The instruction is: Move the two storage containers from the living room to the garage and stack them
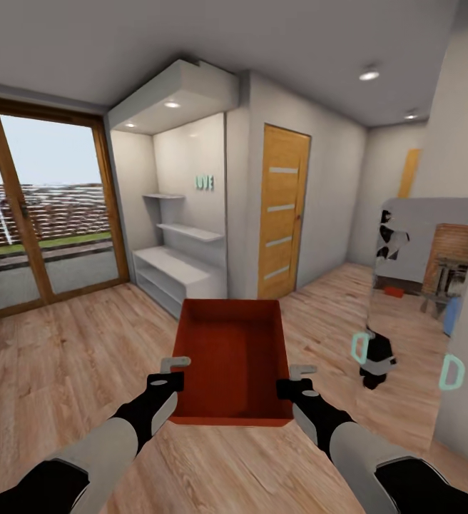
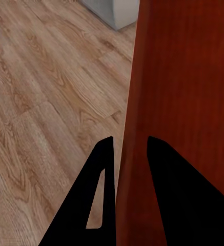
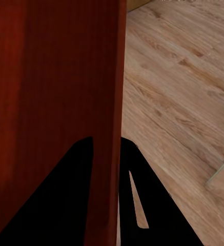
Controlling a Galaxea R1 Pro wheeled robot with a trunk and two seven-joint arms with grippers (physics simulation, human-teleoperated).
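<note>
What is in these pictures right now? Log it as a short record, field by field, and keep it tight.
room: light wood plank floor, white shelf niche, glazed patio door
carried item: one orange-red storage container, open top, nothing inside, held off the floor in front of the robot
left hand: shut on the container's left wall; fingers on both faces of the wall
right hand: shut on the container's right wall
ahead: orange wooden door, closed
right side: tall mirror reflecting the robot
second container: cannot tell
</note>
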